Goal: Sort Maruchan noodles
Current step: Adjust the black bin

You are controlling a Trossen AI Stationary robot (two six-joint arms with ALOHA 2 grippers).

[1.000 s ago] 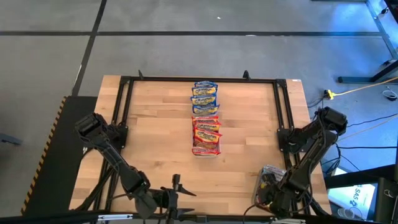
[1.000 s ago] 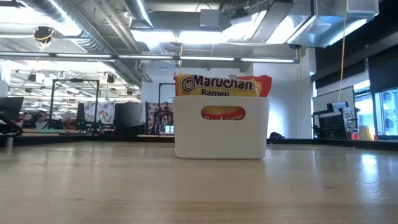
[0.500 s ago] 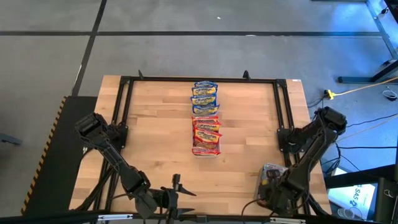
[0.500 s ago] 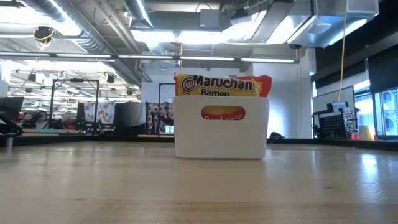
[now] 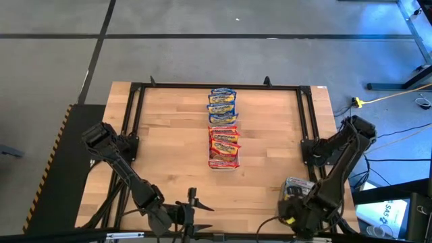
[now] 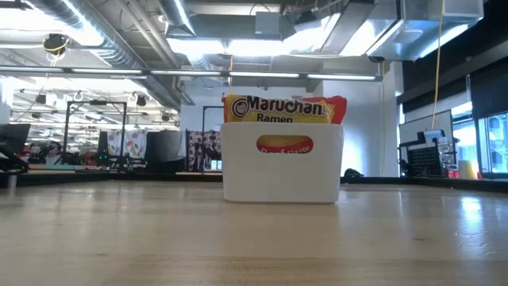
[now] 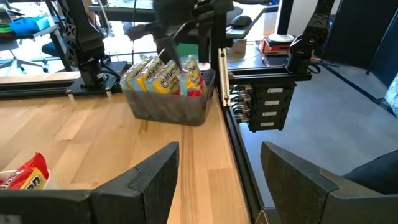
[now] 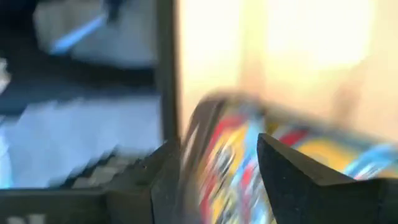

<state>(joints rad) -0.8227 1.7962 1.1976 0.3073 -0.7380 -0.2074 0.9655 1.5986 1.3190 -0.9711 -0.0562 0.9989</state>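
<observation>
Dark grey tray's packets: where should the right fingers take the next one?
Probably pinch the top edge of a packet, coming straight down. The packets stand roughly on edge, tops above the rim of the dark grey tray, whose walls block the sides.

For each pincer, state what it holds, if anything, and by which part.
Left pincer: open, holds nothing, parked at the table's near edge. Right pincer: open above the packets in the dark tray, gripping nothing yet.

Beyond the right gripper (image 8: 214, 180), the noodles (image 8: 249, 155) blur; the white tray (image 6: 282, 163) hides most packets.
</observation>
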